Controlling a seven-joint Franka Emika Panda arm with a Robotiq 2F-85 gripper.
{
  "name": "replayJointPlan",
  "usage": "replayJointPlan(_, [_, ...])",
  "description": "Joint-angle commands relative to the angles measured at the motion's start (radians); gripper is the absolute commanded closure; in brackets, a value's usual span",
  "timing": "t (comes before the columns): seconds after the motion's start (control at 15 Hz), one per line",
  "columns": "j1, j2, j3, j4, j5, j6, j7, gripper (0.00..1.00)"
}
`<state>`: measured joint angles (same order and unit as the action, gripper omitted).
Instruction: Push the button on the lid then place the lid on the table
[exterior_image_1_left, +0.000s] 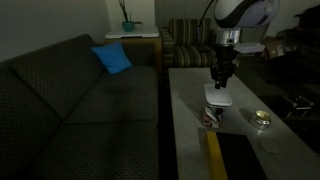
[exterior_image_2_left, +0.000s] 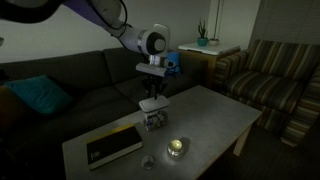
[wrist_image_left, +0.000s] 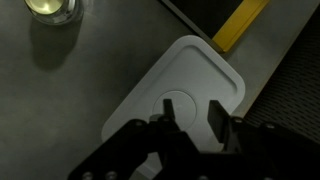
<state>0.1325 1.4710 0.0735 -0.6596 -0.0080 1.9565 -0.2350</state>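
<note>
Dim light, fine detail poor. One flat white rounded-rectangular plastic lid (wrist_image_left: 160, 75) with one round button (wrist_image_left: 180, 102); near edge hidden by the claw. It rests atop one patterned container (exterior_image_1_left: 212, 116), sides blurred, on one long pale grey table (exterior_image_1_left: 185, 105). One dark two-fingered gripper (wrist_image_left: 192, 120), fingers parted over the button, grasping nothing; contact with the lid cannot be told. One small round gold-and-silver tin (wrist_image_left: 50, 8), cut off by the frame edge. One yellow stripe (wrist_image_left: 240, 22).

I work in a dim room. A dark grey sofa (exterior_image_1_left: 60, 100) runs along one long edge of the table (exterior_image_1_left: 185, 100), a blue cushion (exterior_image_1_left: 112, 58) on it. Past the table's far end stand a wooden side table (exterior_image_1_left: 135, 42) with a potted plant (exterior_image_1_left: 127, 18) and a striped armchair (exterior_image_1_left: 188, 45), by pale walls (exterior_image_1_left: 60, 20)
</note>
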Motion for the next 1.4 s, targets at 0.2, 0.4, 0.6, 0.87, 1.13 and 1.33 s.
replayJointPlan(0.2, [-0.001, 0.000, -0.008, -0.001, -0.015, 0.026, -0.025, 1.00])
replayJointPlan(0.4, [0.000, 0.000, -0.001, 0.003, -0.008, 0.011, -0.026, 0.99])
replayJointPlan(0.6, [0.000, 0.000, -0.001, 0.003, -0.010, 0.011, -0.034, 1.00])
replayJointPlan(0.87, [-0.010, 0.000, 0.007, 0.019, 0.006, 0.039, -0.014, 1.00])
replayJointPlan(1.13, [-0.016, 0.000, 0.008, 0.006, 0.012, 0.026, -0.010, 1.00])
replayJointPlan(1.33, [-0.021, 0.002, 0.011, -0.009, 0.019, 0.022, 0.001, 1.00])
